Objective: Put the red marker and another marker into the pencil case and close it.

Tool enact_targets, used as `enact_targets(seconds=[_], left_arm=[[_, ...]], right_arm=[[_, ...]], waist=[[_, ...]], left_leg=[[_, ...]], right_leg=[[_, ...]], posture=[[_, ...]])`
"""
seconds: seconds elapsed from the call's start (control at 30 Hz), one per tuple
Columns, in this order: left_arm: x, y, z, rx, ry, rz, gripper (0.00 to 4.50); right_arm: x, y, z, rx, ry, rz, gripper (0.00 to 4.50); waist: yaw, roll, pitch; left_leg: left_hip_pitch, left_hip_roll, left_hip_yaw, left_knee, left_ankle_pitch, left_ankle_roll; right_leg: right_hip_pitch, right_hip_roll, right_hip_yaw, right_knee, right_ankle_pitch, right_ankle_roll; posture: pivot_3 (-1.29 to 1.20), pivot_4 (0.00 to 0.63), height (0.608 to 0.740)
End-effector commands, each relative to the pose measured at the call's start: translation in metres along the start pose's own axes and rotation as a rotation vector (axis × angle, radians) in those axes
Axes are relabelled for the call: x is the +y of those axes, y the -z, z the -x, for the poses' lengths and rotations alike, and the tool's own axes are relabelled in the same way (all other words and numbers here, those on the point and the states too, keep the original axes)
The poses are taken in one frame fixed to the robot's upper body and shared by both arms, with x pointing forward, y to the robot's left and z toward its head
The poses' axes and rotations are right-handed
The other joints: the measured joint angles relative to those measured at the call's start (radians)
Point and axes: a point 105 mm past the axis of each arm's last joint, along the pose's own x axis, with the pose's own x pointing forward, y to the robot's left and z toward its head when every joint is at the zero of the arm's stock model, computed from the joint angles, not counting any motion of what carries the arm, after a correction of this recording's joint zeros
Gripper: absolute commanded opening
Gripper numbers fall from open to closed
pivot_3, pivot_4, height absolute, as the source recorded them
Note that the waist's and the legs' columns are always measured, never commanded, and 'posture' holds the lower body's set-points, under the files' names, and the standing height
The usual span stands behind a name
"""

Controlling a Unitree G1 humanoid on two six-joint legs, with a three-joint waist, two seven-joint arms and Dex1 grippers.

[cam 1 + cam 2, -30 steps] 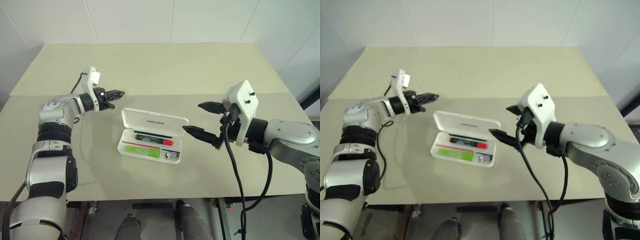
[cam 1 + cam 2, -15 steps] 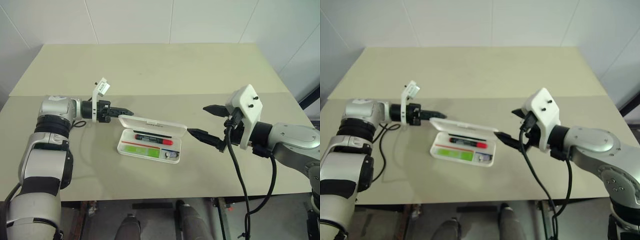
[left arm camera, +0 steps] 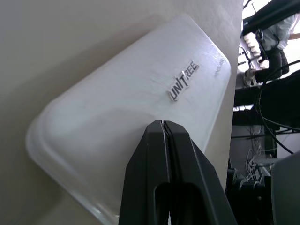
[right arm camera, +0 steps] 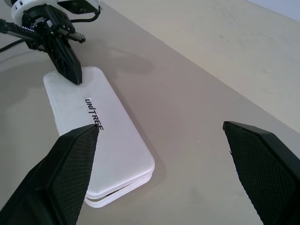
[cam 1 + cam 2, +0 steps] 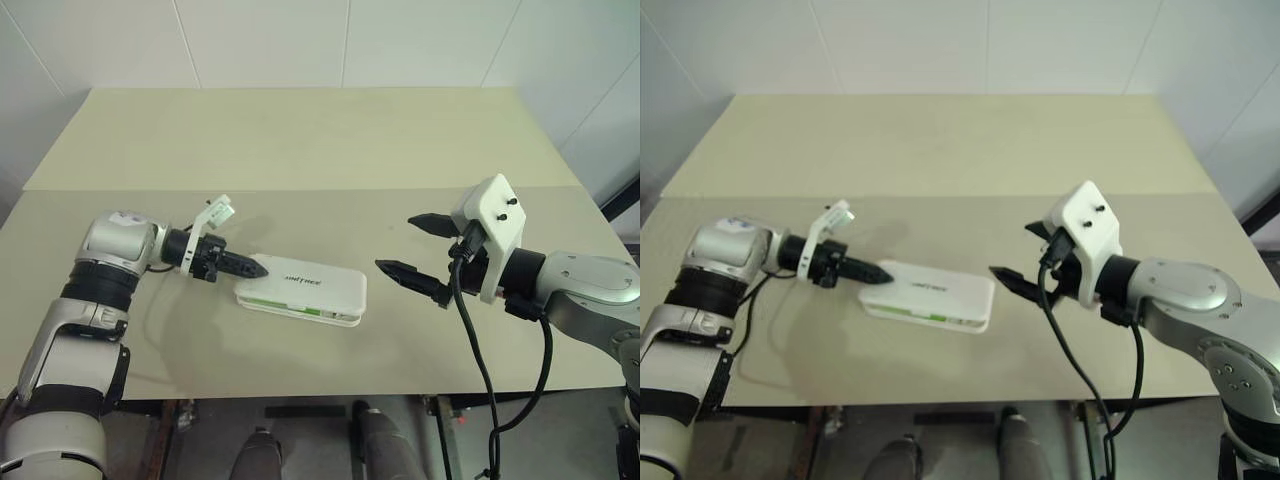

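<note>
pencil case (image 5: 305, 294): white glossy plastic | table (image 5: 300, 140): matt, smooth

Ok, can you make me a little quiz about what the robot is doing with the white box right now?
1. True or false: the pencil case has its lid down.
2. Which gripper has its tips on the case lid?
A. the left gripper
B. the right gripper
C. both
3. Fill in: the right gripper's fingers are ____, with nothing between them.

Key: 1 true. 2 A: its shut fingers rest on the lid near one end. 3 open: it hovers beside the case over the table.
</note>
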Motion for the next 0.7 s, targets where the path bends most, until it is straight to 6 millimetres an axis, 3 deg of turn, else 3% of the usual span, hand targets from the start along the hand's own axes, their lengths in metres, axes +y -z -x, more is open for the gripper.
enact_targets(seconds=[0.03,0.4,0.57,0.63,0.7], left_arm=[[0.001,0.002,-0.004,0.014,-0.017,-0.01,0.02],[0.029,0.026,-0.027,0.137,-0.1,0.034,0.02],[0.033,0.029,-0.029,0.164,-0.112,0.007,0.02],[0.029,0.016,-0.029,0.122,-0.114,-0.04,0.02],[0.015,-0.013,-0.026,0.013,-0.096,-0.133,0.02]], right_arm=[[0.003,-0.008,0.003,-0.035,0.005,0.032,4.5],[0.001,-0.006,0.004,-0.022,0.025,0.031,4.5],[0.001,-0.005,0.005,-0.02,0.03,0.031,4.5],[0.0,-0.005,0.005,-0.019,0.034,0.031,4.5],[0.0,-0.005,0.006,-0.016,0.038,0.031,4.5]], waist=[[0.0,0.0,0.0],[0.004,0.0,-0.001],[0.001,0.0,-0.003],[0.001,0.0,-0.004],[0.002,0.0,-0.004]], left_leg=[[0.0,0.0,0.0,0.0,0.0,0.0],[0.001,0.0,0.0,0.002,0.0,0.0],[0.002,0.0,0.001,0.004,0.002,0.0],[0.002,0.0,0.001,0.004,0.002,0.0],[0.002,0.0,0.001,0.004,0.002,0.001]], right_leg=[[0.0,0.0,0.0,0.0,0.0,0.0],[0.004,0.0,0.0,0.0,-0.004,-0.006],[0.005,0.0,0.001,0.0,-0.004,-0.008],[0.005,0.0,0.001,0.001,-0.004,-0.008],[0.005,0.0,0.001,0.001,-0.004,-0.009]], posture=[[0.0,0.15,0.74],[0.0,0.15,0.74],[0.0,0.15,0.74],[0.0,0.15,0.74],[0.0,0.15,0.74]])
